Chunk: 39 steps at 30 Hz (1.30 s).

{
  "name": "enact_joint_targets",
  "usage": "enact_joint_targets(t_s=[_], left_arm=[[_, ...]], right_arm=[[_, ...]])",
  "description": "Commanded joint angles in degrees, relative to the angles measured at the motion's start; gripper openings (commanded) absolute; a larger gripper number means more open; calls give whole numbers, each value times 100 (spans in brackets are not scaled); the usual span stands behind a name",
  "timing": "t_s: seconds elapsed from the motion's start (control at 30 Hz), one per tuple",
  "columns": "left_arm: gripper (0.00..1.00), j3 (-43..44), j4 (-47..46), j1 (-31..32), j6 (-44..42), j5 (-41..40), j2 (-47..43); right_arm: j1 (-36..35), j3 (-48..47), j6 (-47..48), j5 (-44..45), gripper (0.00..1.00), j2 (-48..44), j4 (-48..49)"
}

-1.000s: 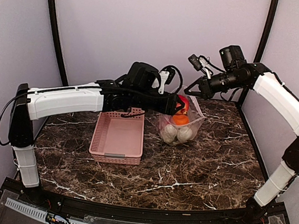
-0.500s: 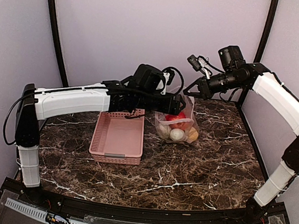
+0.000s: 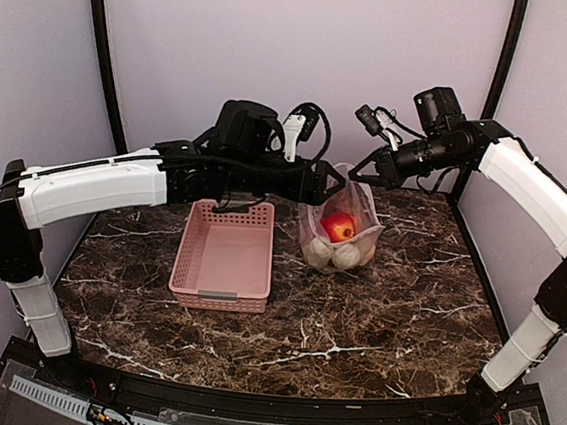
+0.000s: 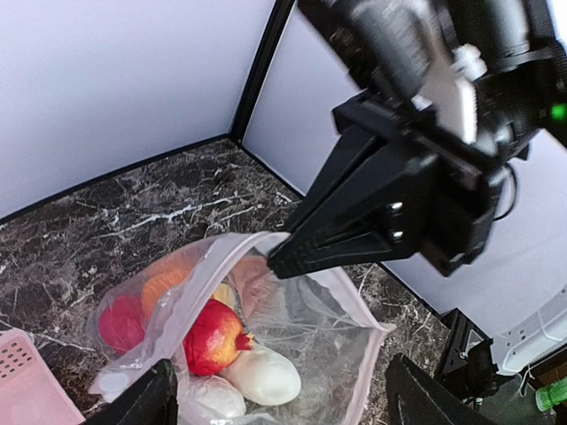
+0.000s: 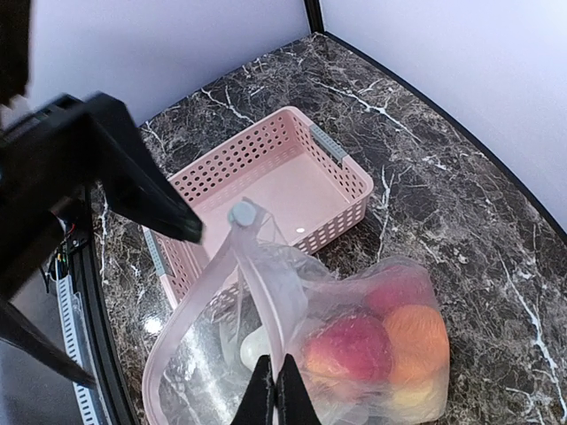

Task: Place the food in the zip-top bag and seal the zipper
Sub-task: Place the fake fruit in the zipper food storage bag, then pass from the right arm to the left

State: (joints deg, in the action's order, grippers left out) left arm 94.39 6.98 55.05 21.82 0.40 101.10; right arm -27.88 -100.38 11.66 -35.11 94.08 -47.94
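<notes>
The clear zip-top bag stands on the table to the right of the pink basket, with its mouth held up. My right gripper is shut on the bag's zipper; in its wrist view the fingertips pinch the strip. The food lies inside the bag: a red pomegranate, white pieces, an orange piece and a dark red one. My left gripper is open and empty just left of and above the open mouth; its fingers are spread wide over the bag.
The pink slotted basket lies left of the bag and holds nothing; it also shows in the right wrist view. Dark marble table with black frame posts and pale walls at the back. The two grippers are very close together over the bag.
The red fruit that was up at the bag's mouth by my left gripper now lies down among the other pieces. My left arm has drawn back a little to the left. The right gripper has held still.
</notes>
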Motion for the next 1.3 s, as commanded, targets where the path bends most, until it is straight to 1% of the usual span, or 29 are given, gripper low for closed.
enact_joint_targets(t_s=[0.0,0.1,0.27,0.33,0.4,0.5,0.6,0.7,1.13,1.27], left_arm=[[80,-394,-138,15,-395,-62,-831],[77,-758,-19,15,-425,-344,-1080],[75,-1638,-266,19,-380,-342,-1341],[75,-1999,-543,15,-572,0,-1462],[74,-2336,-831,15,-954,251,-1609],[75,-2658,-966,20,-1706,329,-1808],[75,-2896,-1004,15,-2087,254,-1980],[75,-2938,-1015,15,-2487,310,-1937],[75,-2823,-1409,15,-2965,333,-1347],[75,-2660,-1601,15,-3211,643,-1040]], right_arm=[[-60,182,114,78,0,-136,185],[-60,273,147,97,0,-217,222],[-57,355,215,40,0,-283,226],[-60,398,261,-49,0,-309,217],[-60,434,350,-162,0,-335,183],[-60,472,451,-264,0,-363,132],[-60,493,571,-341,0,-390,67],[-76,461,763,-558,0,-402,-108],[-113,485,1109,-941,0,-655,-429],[-113,484,1101,-972,0,-593,-434]])
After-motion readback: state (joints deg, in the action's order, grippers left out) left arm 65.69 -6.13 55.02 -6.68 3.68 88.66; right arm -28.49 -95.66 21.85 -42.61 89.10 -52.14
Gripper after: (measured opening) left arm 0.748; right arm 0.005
